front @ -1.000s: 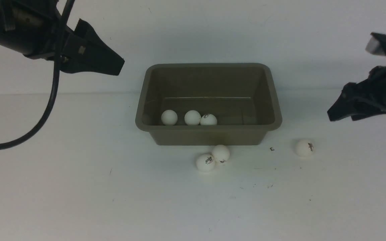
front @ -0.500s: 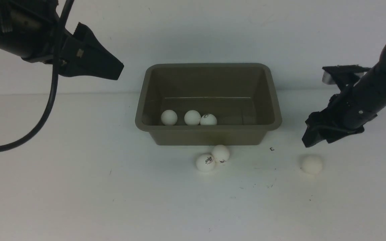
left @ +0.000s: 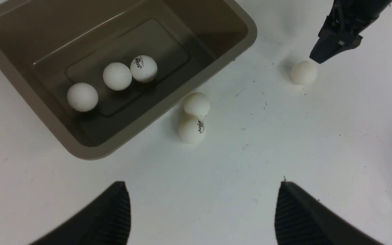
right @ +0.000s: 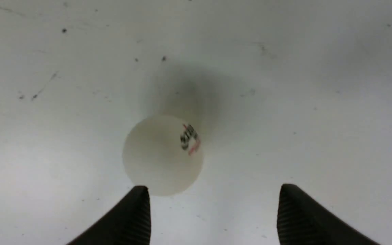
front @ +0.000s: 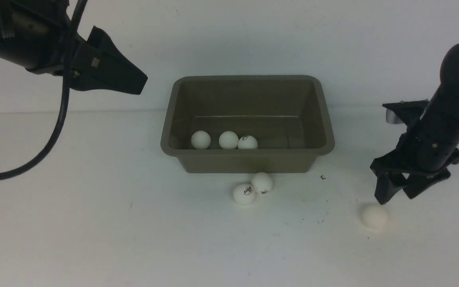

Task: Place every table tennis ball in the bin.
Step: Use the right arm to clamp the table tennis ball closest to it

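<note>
Ball (front: 374,216) lies loose outside bin (front: 249,152), so right gripper (front: 396,196) hangs close over it, jaws parted, empty; left gripper (front: 133,82) wide, idle.

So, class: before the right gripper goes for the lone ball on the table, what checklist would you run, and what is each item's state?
1. Right gripper open: ok.
2. Lone ball centred in its opening: not ok; the right wrist view shows it toward one side.
3. Lone ball at rest: not ok; it is rolling.
4. Bin has room: ok; only three balls lie in it.
5. Left gripper open, raised off to the bin's left: ok.
6. Pair of balls before the bin out of the way: ok.
</note>
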Tool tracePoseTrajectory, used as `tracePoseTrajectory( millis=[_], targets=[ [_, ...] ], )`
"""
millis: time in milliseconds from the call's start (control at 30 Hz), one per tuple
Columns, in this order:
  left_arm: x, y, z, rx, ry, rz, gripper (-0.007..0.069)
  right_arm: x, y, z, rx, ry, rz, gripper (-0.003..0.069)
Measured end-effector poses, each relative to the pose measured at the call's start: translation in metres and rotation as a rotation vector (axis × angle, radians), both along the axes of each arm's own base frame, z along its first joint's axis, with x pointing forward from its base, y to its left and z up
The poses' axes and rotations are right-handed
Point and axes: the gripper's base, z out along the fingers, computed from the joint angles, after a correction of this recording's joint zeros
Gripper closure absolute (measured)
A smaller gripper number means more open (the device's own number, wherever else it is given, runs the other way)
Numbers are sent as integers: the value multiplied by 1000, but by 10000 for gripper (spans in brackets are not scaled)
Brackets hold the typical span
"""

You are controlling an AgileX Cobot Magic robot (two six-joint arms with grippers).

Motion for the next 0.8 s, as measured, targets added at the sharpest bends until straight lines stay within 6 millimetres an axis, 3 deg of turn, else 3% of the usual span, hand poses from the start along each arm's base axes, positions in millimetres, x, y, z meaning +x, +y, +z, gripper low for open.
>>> tracePoseTrajectory(
  millis=[167, 300, 500, 667, 800],
  targets=[
    [1, 0, 0, -1, -6, 5, 113, -6, 19, 10, 39, -19, 21, 207],
    [1, 0, 0, -2, -7, 5, 113, -37, 40, 6, 13, 35, 53, 207],
    [0, -1, 1, -22, -6, 2, 113, -82, 27, 7, -72, 75, 71, 207],
    [0, -2, 2, -36, -7, -1, 113, -93, 25, 23, -55, 31, 67, 207],
    [0, -3, 3, -48, -5, -4, 113, -95, 25, 23, -55, 30, 62, 207]
  ],
)
